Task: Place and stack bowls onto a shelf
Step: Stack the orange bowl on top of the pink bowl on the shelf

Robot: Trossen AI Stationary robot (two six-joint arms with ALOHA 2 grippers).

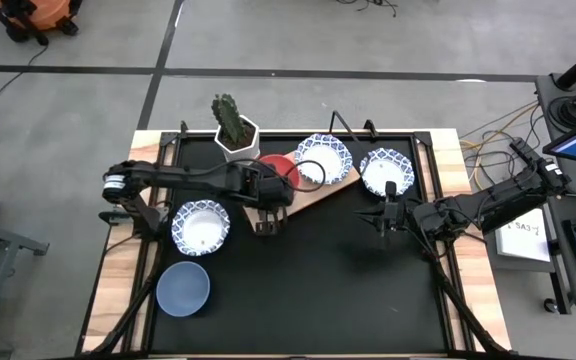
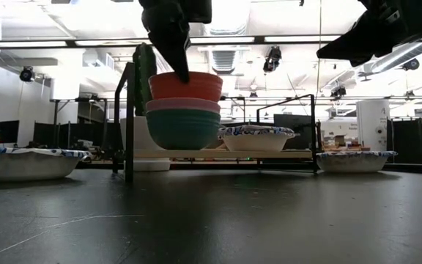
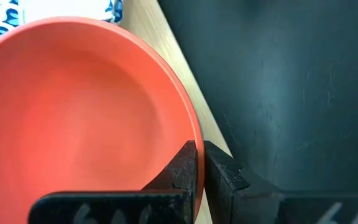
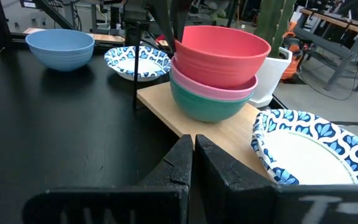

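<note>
On the light-brown wooden shelf (image 1: pixel 320 190) stands a stack of bowls: green at the bottom (image 4: pixel 207 106), pink in the middle (image 2: pixel 183 105), and the red bowl (image 4: pixel 219 53) on top. A blue-patterned white bowl (image 1: pixel 323 158) also rests on the shelf. Two more patterned bowls (image 1: pixel 385 170) (image 1: pixel 201 226) and the plain blue bowl (image 1: pixel 183 288) sit on the black table. My left gripper (image 3: pixel 199 163) is at the red bowl's rim, shut on it. My right gripper (image 4: pixel 194 155) is shut, holds nothing, and hovers over the table right of the shelf. My left gripper pinches the red bowl's rim (image 3: pixel 192 134) on the side toward the table's near edge, one finger (image 3: pixel 180 169) inside the bowl and one (image 3: pixel 224 174) outside. The fingers come from above, pointing down (image 2: pixel 176 51). The bowl sits upright, nested in the pink bowl.
A white hexagonal pot with a cactus (image 1: pixel 236 130) stands just behind the stack at the table's far edge. A black frame (image 2: pixel 129 121) rises around the shelf. Bare black tabletop (image 1: pixel 318 290) spreads toward the near edge.
</note>
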